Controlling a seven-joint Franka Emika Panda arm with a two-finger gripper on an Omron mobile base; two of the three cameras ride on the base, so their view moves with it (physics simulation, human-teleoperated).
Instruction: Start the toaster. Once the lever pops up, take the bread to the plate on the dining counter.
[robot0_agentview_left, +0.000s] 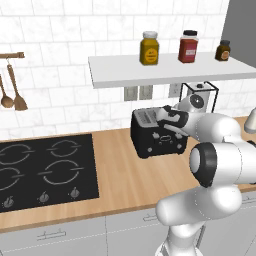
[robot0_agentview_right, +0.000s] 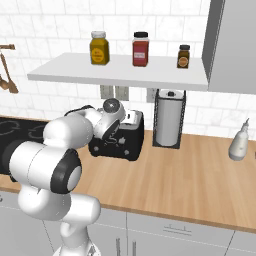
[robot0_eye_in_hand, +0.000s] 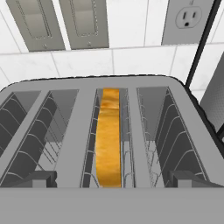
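Golden bread (robot0_eye_in_hand: 108, 140) stands edge-up in the toaster (robot0_eye_in_hand: 83, 131) slot, likely light and crumbly, best pinched gently across its top edge by the spread end effector (robot0_eye_in_hand: 109, 186).

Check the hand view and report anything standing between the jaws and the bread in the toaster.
Nothing visible blocks it. The gripper hangs open right above the toaster, and the bread stands on edge in a slot between the wire guides, its top edge exposed. The guides flank it closely on both sides.
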